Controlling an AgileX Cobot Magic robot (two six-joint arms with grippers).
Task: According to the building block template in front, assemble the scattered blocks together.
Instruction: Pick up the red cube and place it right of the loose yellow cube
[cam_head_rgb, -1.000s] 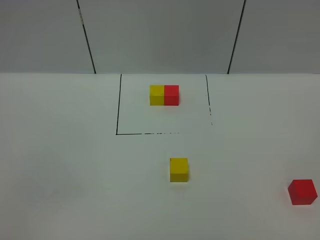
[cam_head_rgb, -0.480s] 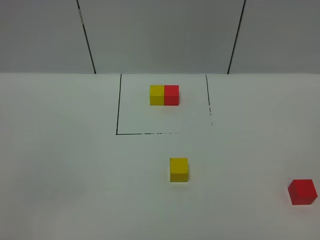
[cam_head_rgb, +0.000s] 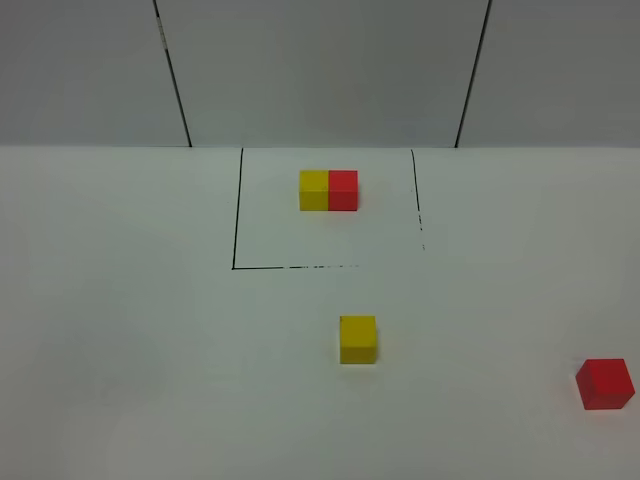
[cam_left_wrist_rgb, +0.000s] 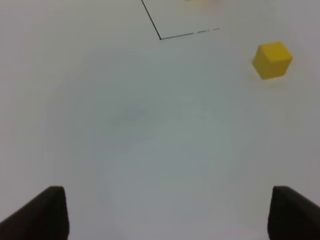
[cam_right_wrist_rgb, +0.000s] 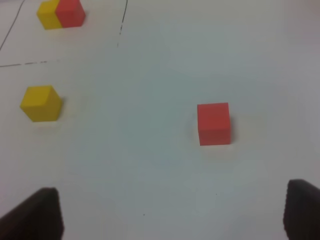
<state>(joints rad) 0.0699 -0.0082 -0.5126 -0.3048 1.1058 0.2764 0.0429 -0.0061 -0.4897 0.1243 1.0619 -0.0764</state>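
The template (cam_head_rgb: 328, 190), a yellow cube joined to a red cube, stands inside a thin black square outline (cam_head_rgb: 236, 230) at the back of the white table; it also shows in the right wrist view (cam_right_wrist_rgb: 60, 13). The loose yellow cube (cam_head_rgb: 357, 339) sits in front of the outline, near the middle, and shows in the left wrist view (cam_left_wrist_rgb: 272, 60) and the right wrist view (cam_right_wrist_rgb: 41, 103). The loose red cube (cam_head_rgb: 605, 384) lies at the right edge, also in the right wrist view (cam_right_wrist_rgb: 213, 123). My left gripper (cam_left_wrist_rgb: 165, 212) and right gripper (cam_right_wrist_rgb: 172, 212) are open, empty and short of the cubes.
A grey panelled wall (cam_head_rgb: 320, 70) with two dark seams rises behind the white table (cam_head_rgb: 130, 330). Neither arm shows in the exterior high view.
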